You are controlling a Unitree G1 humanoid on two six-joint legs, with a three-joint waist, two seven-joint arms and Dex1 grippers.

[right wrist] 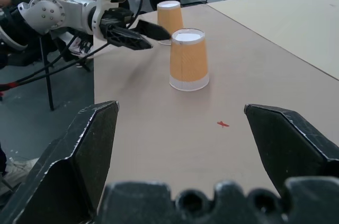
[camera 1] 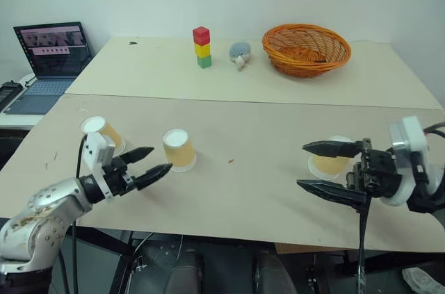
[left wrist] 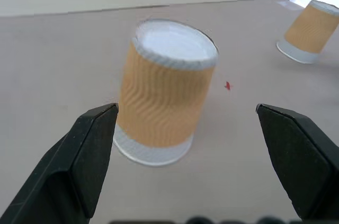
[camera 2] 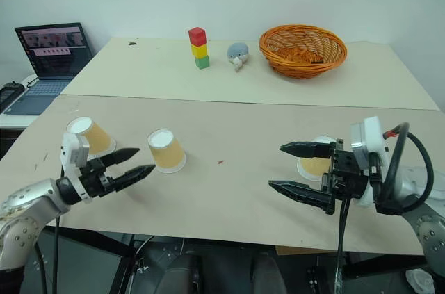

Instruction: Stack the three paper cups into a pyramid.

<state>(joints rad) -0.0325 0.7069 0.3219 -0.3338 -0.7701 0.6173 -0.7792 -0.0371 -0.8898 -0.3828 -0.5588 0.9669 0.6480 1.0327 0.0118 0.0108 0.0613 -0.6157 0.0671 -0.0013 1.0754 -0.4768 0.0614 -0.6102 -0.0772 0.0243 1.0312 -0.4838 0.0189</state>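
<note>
We see three paper cups (left wrist: 165,94) with ribbed, matt tan sleeves and smooth white bases, a matt beige desk (camera 1: 264,190) that looks like plain board, a woven wicker basket (camera 1: 306,49), and matt black plastic-looking left claw (camera 1: 154,165) fingers (left wrist: 79,155).

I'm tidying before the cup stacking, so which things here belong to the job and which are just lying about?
For the job:
- three upside-down tan paper cups with white bases: left, middle, right

Lying about:
- red, yellow and green block tower
- grey plush toy
- orange woven basket
- open laptop
</note>
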